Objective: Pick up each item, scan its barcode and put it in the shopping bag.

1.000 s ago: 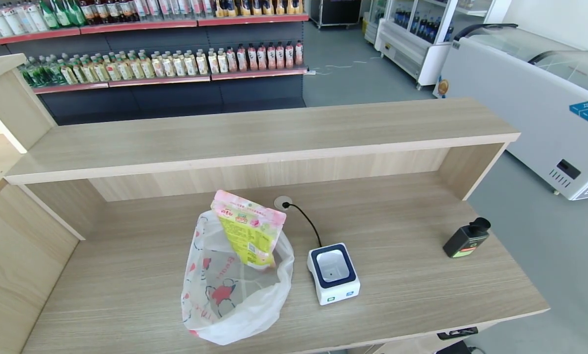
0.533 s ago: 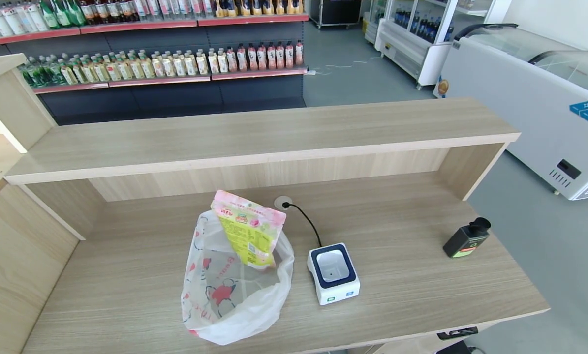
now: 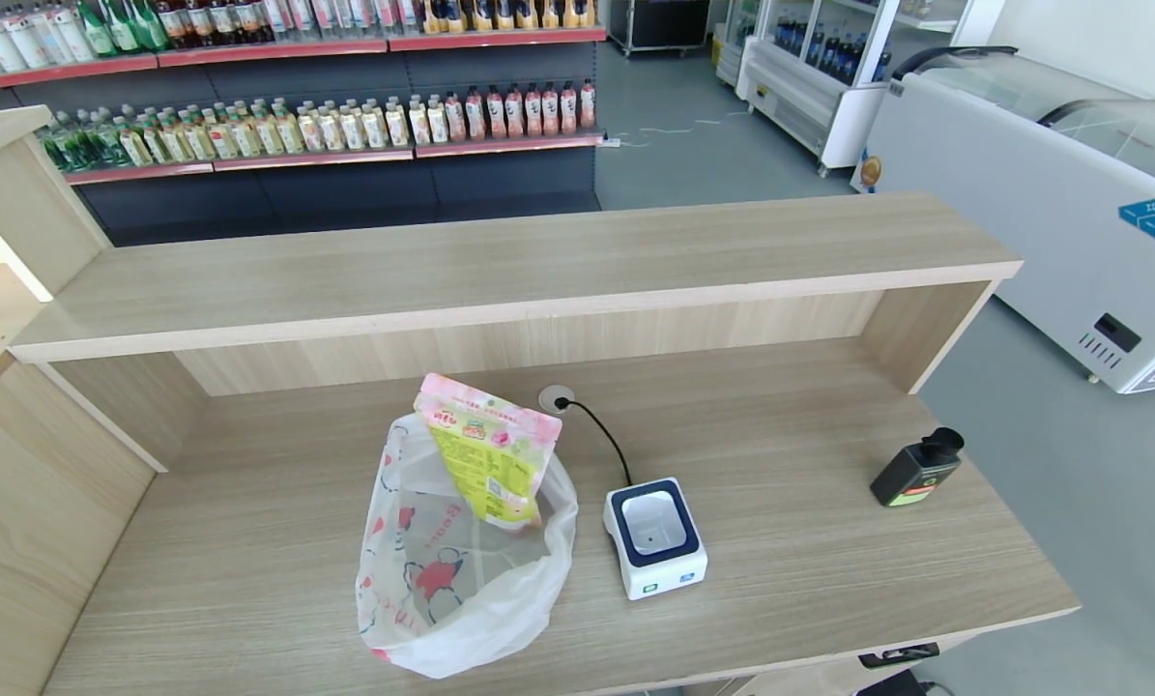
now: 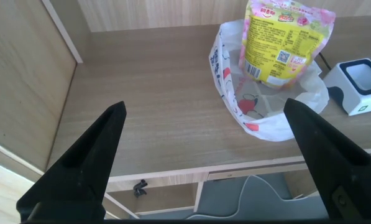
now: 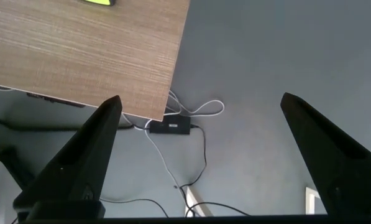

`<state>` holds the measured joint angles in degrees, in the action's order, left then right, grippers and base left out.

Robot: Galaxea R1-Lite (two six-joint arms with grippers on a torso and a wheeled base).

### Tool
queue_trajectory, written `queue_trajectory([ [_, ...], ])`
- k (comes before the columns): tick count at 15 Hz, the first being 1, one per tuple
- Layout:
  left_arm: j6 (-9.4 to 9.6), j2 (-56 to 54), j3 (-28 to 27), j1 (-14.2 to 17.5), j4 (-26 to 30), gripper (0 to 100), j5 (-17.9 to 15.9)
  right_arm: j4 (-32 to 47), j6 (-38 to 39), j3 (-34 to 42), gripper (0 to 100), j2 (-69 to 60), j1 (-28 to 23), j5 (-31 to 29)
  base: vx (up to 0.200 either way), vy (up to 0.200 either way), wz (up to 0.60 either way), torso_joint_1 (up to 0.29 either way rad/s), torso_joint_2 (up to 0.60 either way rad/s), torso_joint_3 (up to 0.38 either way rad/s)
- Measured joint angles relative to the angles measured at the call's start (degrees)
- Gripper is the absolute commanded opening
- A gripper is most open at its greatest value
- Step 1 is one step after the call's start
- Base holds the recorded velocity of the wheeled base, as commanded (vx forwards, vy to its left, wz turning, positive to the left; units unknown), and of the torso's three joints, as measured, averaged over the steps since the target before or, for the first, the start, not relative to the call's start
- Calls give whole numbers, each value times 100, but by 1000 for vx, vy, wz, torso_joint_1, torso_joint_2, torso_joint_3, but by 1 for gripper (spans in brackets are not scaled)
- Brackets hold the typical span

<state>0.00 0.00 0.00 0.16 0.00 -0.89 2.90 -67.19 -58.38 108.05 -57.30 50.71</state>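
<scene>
1. Counter: light wood-grain top with a raised shelf along its far side.

2. Shopping bag: thin white plastic with red print. It sits left of centre with its mouth open upward, just beside the scanner.

3. Snack pouch: pink and yellow-green. Its lower end is inside the shopping bag and its sealed top edge sticks out above the rim. The long axis is near upright, with the top leaning toward the far side. The printed back faces the left gripper.

4. Scanner: white box with a dark blue window frame facing up, to the right of the bag. A black cable runs from it to a grommet in the counter.

5. Bottle: black, near the counter's right edge and well apart from the scanner and bag. The capped end points to the far right. Standing or lying cannot be told.

6. Left gripper: fingers spread wide and holding nothing. It hangs off the counter's near edge, well short of the bag and pouch.

7. Right gripper: fingers spread wide and holding nothing. It is over grey floor beyond the counter's corner, apart from the bottle.

8. Power adapter: black, on the floor, with cords.
</scene>
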Motion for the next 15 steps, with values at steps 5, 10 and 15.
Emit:
queue_trajectory([
  [5, 2, 0, 0, 0, 0, 100, 0, -1, 250, -313, 100, 352, 0, 9, 0, 0, 0, 0, 0, 0],
  [10, 0, 0, 0, 0, 0, 100, 0, -4, 402, -558, 100, 612, 324, 180, 0, 0, 0, 0, 0, 0],
  [15, 0, 0, 0, 0, 0, 100, 0, 0, 428, -768, 100, 830, 1001, 288, 0, 0, 0, 0, 0, 0],
])
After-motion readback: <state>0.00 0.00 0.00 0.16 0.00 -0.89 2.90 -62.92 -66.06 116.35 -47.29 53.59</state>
